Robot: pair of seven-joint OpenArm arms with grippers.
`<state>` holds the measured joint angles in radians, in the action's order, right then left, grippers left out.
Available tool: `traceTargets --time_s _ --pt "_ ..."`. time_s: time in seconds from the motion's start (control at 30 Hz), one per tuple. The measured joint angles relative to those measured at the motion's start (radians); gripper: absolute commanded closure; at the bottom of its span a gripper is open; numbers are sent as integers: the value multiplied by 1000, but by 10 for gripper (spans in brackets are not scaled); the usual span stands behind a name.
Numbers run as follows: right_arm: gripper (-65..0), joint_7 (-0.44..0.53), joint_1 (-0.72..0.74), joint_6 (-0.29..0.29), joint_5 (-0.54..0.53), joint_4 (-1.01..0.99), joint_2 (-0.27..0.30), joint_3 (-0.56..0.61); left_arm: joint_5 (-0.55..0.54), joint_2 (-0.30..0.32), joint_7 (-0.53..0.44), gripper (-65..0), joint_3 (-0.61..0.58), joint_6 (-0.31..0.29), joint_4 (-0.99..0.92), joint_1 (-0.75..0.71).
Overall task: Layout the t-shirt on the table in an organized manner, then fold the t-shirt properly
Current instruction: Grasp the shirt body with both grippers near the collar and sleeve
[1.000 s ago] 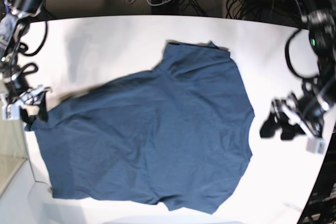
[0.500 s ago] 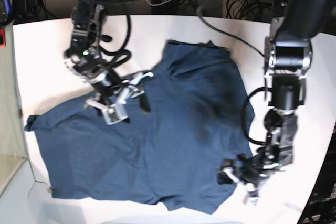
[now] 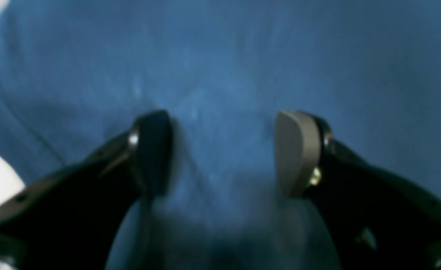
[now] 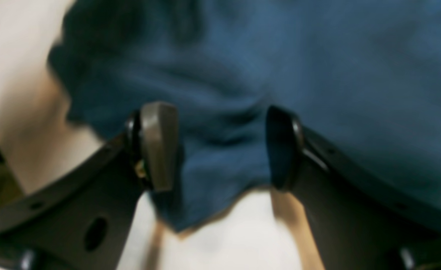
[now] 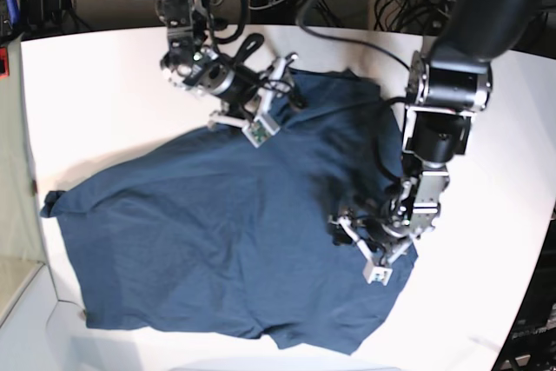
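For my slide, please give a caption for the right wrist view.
Open right gripper straddling the edge of the dark navy-blue cloth t-shirt.

Black two-fingered left gripper [image 5: 358, 241] at about five o'clock in the base view, reaching down from a bulky dark arm, jaws parted, one grey pad [image 3: 297, 152] facing a black one. Black two-fingered right gripper [image 5: 271, 97] near twelve o'clock, angled toward three o'clock, jaws likewise spread apart.

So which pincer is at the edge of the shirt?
The right pincer: white table shows just below the t-shirt hem between its open jaws. The left pincer, also open, has only blue cloth between its jaws.
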<state>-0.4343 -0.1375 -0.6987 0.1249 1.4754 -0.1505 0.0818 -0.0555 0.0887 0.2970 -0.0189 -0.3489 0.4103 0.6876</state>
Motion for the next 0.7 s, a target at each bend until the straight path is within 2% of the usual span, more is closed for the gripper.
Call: traceTargets --time_s 0.07,0.23,0.33,0.47,0.53,0.7 --pt "-379 6 -8 0 1 1 0 0 14 -1 31 -423 -1 2 -3 5" --pt "-379 32 -2 1 -2 -24 2 -7 -18 26 -5 -422 -1 -15 21 -43" --pt "-379 66 16 -8 -36 -63 52 -1 -45 50 -9 -422 4 -47 37 -74" --pt "-378 96 74 -21 -57 -118 125 0 -65 93 21 -421 10 -52 151 -166" --pt "-378 107 110 -31 -81 -155 168 -6 -95 120 76 -421 10 -47 283 -251" --pt "-380 132 194 -46 -93 -250 212 -123 -238 226 286 -421 13 -37 653 -494"
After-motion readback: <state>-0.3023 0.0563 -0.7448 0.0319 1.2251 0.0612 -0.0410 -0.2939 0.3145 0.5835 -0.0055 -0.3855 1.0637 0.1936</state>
